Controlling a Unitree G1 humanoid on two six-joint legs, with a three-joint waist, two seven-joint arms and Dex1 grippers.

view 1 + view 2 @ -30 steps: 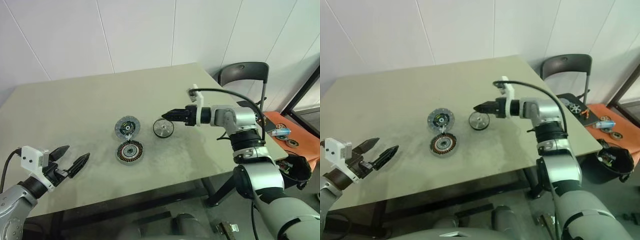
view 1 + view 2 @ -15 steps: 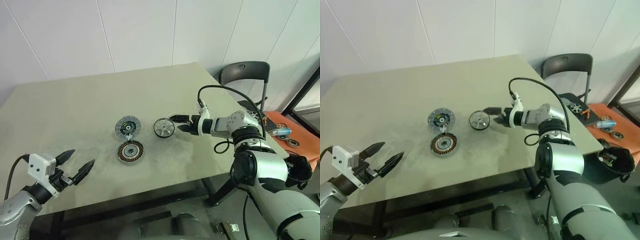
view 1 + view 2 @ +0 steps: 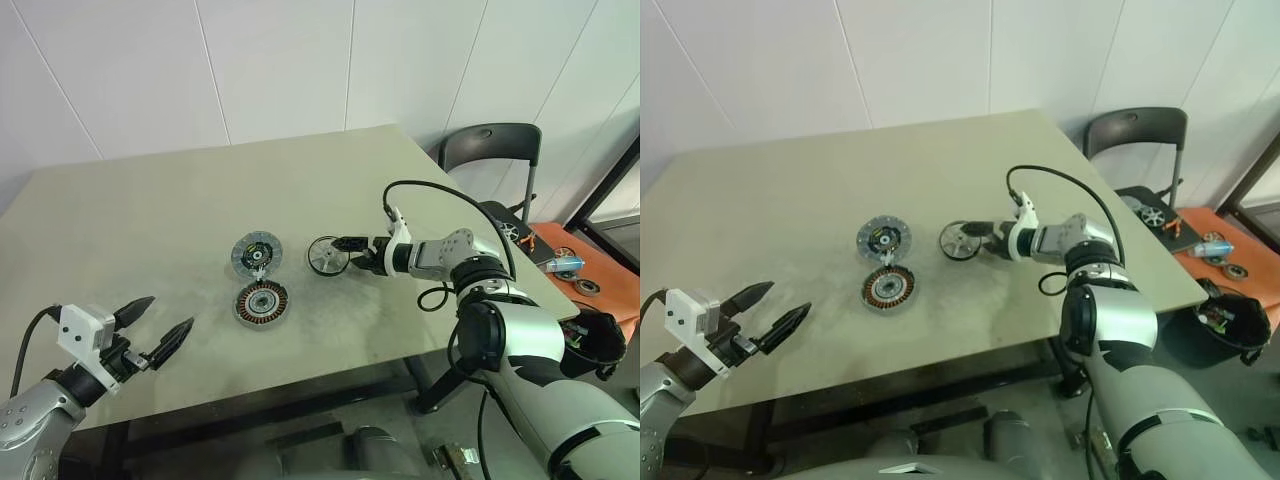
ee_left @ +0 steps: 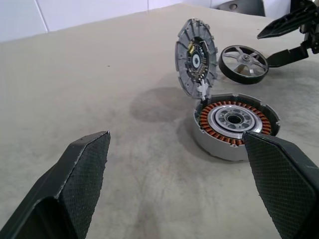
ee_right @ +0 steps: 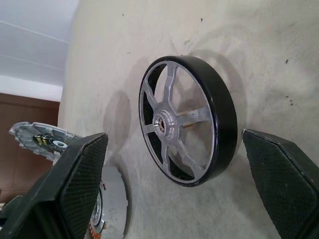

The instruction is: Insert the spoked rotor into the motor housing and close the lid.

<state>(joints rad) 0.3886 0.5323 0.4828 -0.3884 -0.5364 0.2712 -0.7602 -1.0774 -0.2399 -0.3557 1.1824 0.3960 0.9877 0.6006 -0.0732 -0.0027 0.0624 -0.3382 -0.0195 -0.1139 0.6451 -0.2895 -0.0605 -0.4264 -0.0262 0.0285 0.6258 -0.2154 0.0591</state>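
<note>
Item 1, spoked rotor (image 3: 327, 256): lying on the desk (image 3: 150, 210) at frame centre, right of the other parts, silver spoked face up. Not yet picked up, not yet in the housing.

Item 2, motor housing (image 3: 260, 303): low centre of the frame, open, copper windings showing, its centre empty.

Item 3, lid (image 3: 256, 252): just above the housing in the frame; in my left wrist view it stands tilted up at the housing's far edge, apparently hinged there. Not closed.

Item 4, my right hand (image 3: 350, 252): fingers spread wide, set just beside the rotor's right rim with one finger on either side of it, gripping nothing.

Item 5, my left hand (image 3: 150, 330): lower left of the frame, fingers apart, empty, well apart from the parts.

Status, as I judge it: nothing done. Remaining: grasp the rotor, seat it in the housing, close the lid.
</note>
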